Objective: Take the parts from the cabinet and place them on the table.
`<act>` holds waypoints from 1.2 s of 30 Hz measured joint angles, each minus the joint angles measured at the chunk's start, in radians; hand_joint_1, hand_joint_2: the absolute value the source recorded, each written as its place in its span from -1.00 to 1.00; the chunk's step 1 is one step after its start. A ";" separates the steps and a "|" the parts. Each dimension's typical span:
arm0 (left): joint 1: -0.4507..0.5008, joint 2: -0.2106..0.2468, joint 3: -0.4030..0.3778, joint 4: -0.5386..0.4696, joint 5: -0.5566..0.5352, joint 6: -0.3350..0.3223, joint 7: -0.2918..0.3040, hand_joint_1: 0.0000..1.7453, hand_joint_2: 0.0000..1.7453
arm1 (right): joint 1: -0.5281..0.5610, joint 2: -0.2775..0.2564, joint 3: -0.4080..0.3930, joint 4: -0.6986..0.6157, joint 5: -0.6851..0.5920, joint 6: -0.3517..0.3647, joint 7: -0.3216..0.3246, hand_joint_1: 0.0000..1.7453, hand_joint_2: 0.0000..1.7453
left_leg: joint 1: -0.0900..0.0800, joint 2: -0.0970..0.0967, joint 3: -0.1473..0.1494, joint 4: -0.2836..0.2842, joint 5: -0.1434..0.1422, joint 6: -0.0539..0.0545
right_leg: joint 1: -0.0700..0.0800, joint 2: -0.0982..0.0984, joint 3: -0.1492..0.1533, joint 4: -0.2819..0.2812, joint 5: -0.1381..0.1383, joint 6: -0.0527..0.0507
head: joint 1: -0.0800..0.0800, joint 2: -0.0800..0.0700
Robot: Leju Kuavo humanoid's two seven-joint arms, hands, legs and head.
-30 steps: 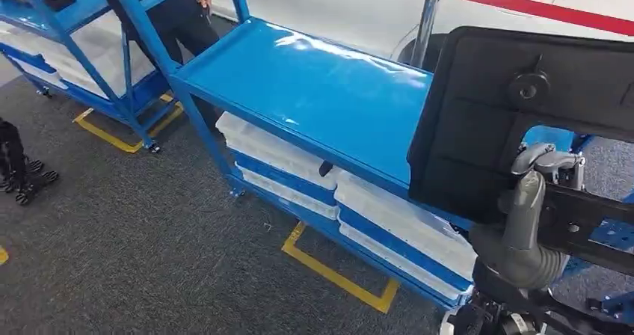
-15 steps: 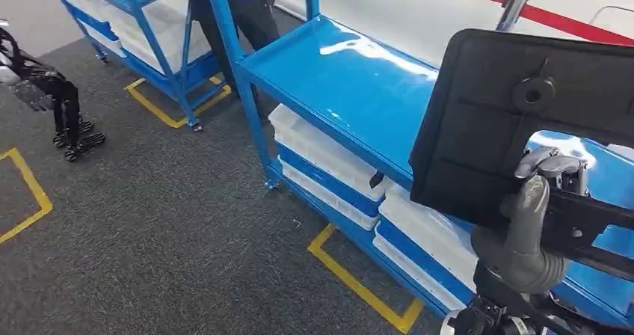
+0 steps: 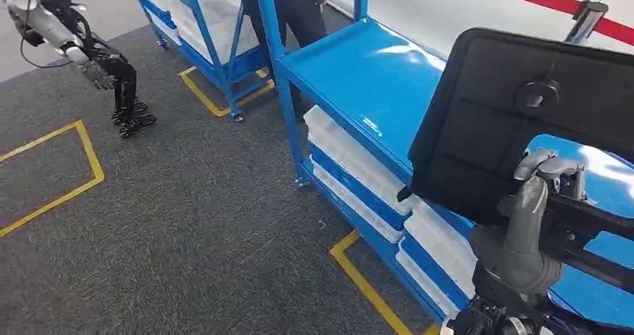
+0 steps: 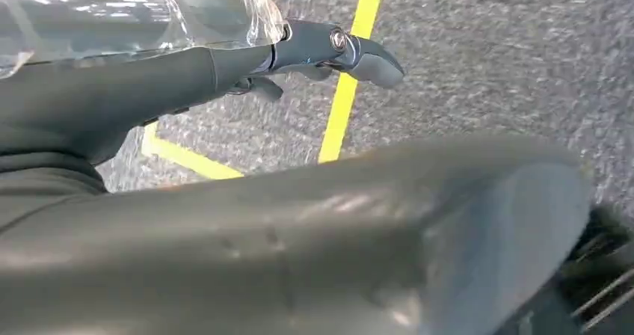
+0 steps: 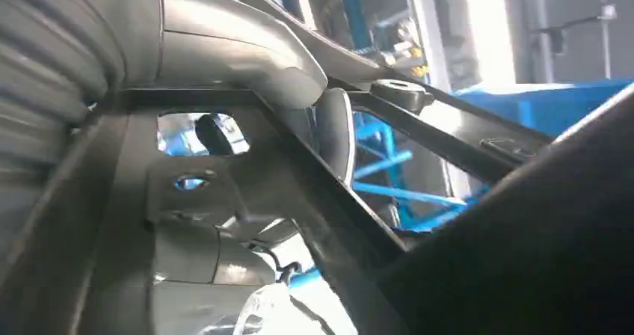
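My right hand (image 3: 540,200) grips the black part (image 3: 523,103) at frame right; my left hand (image 4: 329,47) hangs, holding nothing.

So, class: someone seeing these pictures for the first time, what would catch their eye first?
First, the big black panel at the right of the head view, held up by the robot's right hand. Behind it stands a bright blue shelf rack with white trays beneath, and yellow floor tape on grey carpet.

A person in dark clothes (image 3: 288,6) stands behind the blue shelf racks. Yellow tape lines (image 3: 52,174) mark the grey carpet (image 3: 187,230). Another robot (image 3: 71,40) stands at far left.
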 joint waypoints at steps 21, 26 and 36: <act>-0.002 0.003 -0.016 0.000 0.000 0.001 0.005 -1.00 -1.00 | 0.018 0.000 -0.019 -0.002 -0.013 0.001 -0.018 1.00 1.00 | -0.010 -0.128 0.159 -0.284 0.087 0.029 | -0.001 0.100 -0.044 0.011 0.033 0.027 | 0.013 0.000; -0.002 0.003 -0.016 0.000 0.002 0.001 0.003 -1.00 -1.00 | 0.020 0.001 -0.024 -0.003 -0.013 0.001 -0.022 1.00 1.00 | -0.005 -0.023 0.087 -0.127 0.005 0.009 | 0.003 0.049 -0.036 0.008 0.032 -0.003 | 0.004 0.000; -0.005 0.004 -0.017 0.000 0.005 0.001 -0.001 -1.00 -1.00 | 0.026 0.001 -0.026 -0.003 -0.014 0.001 -0.028 1.00 1.00 | -0.038 0.077 0.153 -0.281 0.082 0.049 | 0.012 -0.068 -0.011 0.005 0.007 0.012 | 0.003 0.000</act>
